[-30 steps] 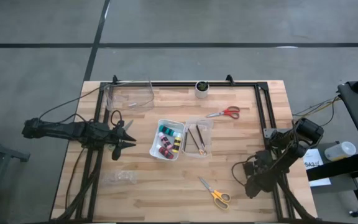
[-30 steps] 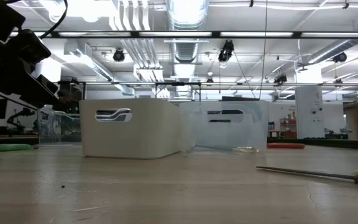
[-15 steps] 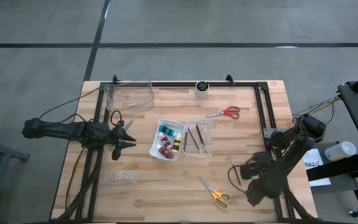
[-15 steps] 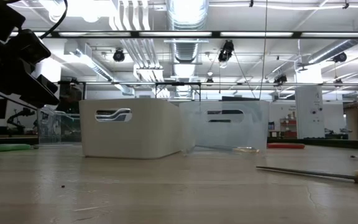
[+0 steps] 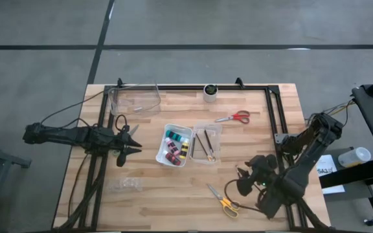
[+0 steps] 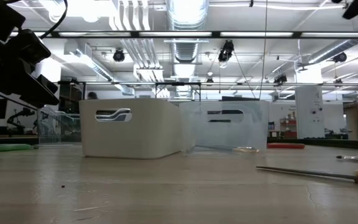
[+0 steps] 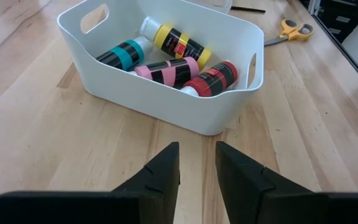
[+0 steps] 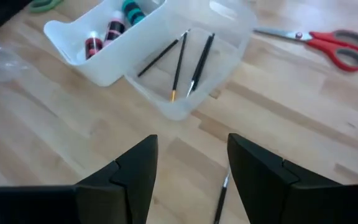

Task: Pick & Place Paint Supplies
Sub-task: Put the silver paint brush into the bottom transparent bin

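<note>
Since a second ago the right arm has swung inward, bringing the right end effector over the surface just beside the yellow-handled scissors; its fingers are partly open and hold nothing. Four paint bottles lie in the white bin, three brushes in the clear tray, and red-handled scissors lie apart. Unmoved, the left end effector hovers near the bin, fingers narrowly parted, empty.
</note>
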